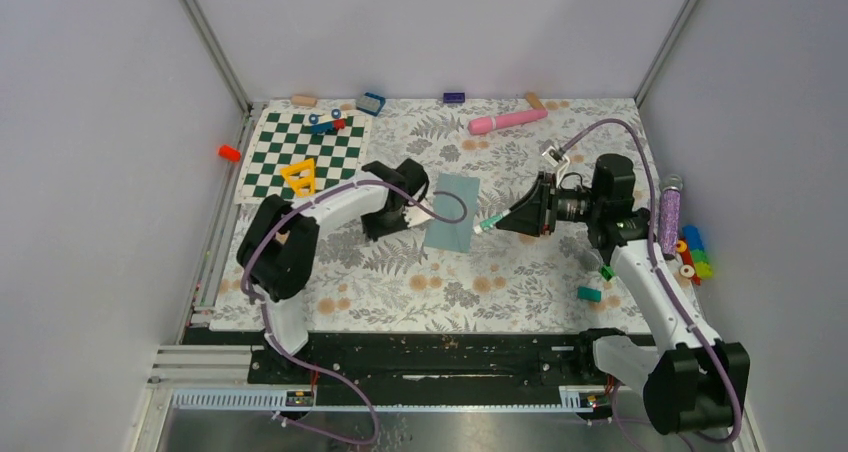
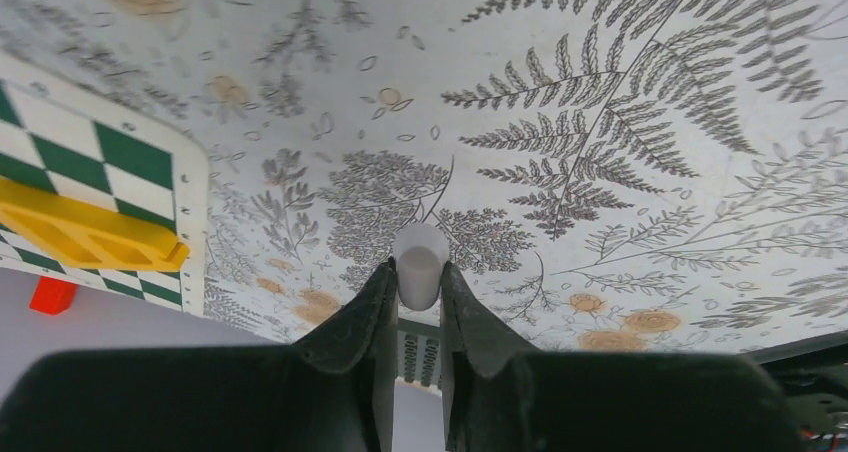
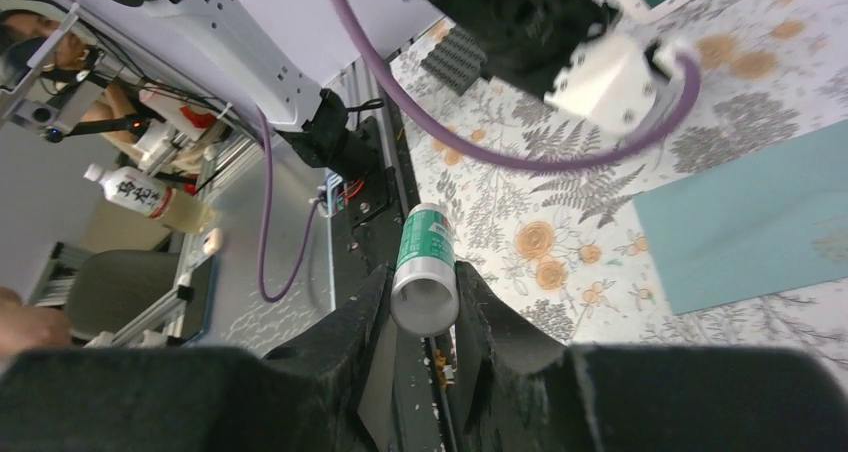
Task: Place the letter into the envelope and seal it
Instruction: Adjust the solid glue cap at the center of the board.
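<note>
The left gripper [image 2: 417,277] pinched a white cap [image 2: 420,250]. The right gripper [image 3: 422,294] clamped a glue stick [image 3: 426,257]. The envelope [image 1: 450,237] lay between them at the middle of the table [image 1: 400,282].

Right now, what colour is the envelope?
Plain dull grey-teal; the envelope shows best in the right wrist view.

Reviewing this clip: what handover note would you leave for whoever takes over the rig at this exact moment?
Left end effector: shut on a small pale cap, by the envelope's left edge.
Right end effector: shut on a green-and-white glue stick, its tip near the envelope's right edge.
Envelope: flat on the floral mat between the arms.
Letter: not visible in any view; possibly already inside, unconfirmed.
Done: glue stick in hand, apparently uncapped.
Left: confirm the letter is inside, glue the flap, press it shut.
</note>
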